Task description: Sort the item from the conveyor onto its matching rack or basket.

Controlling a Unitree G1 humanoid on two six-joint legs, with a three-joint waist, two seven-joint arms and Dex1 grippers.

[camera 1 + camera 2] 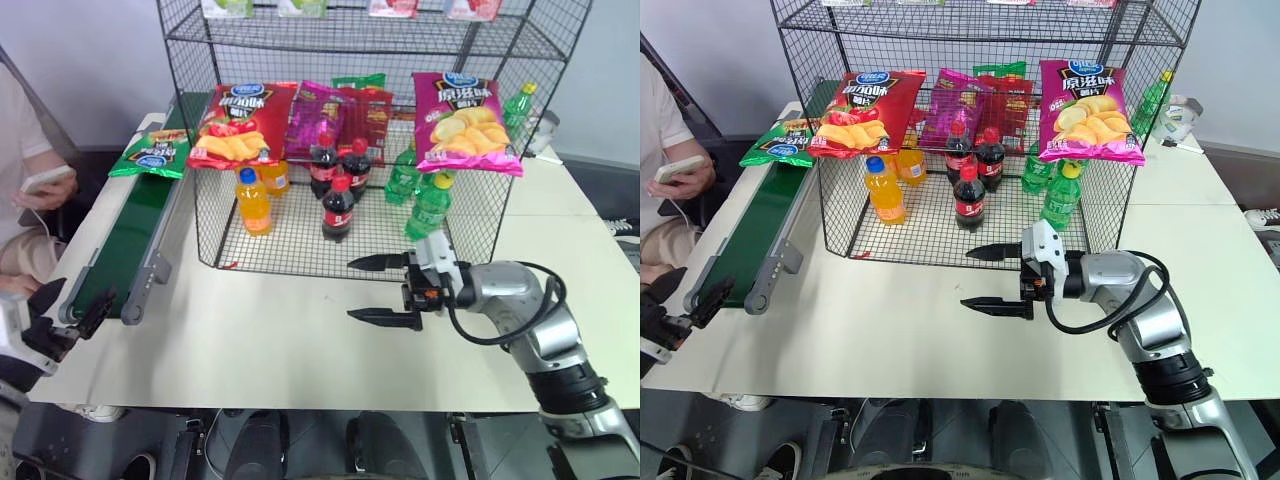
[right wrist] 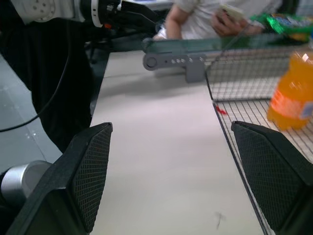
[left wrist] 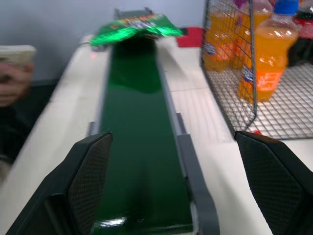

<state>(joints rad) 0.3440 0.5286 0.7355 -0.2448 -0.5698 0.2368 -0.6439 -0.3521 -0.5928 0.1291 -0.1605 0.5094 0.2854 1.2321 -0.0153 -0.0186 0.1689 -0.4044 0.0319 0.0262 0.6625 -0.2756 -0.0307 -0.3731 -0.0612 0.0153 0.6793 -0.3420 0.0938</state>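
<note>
At the conveyor's (image 3: 139, 161) far end lies the green bag (image 3: 134, 28); both hands (image 3: 181, 186) (image 1: 385, 290) gape wide, empty.

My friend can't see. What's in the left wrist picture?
A green crisp bag lies at the far end of a dark green conveyor. The open left gripper faces along it, with orange bottles in a rack beside.

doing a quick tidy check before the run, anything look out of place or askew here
Mostly tidy. The green crisp bag lies skewed at the far end of the conveyor, overhanging its rail. On the rack, the green bottles and the cola bottles stand upright. No spills or damage visible.
</note>
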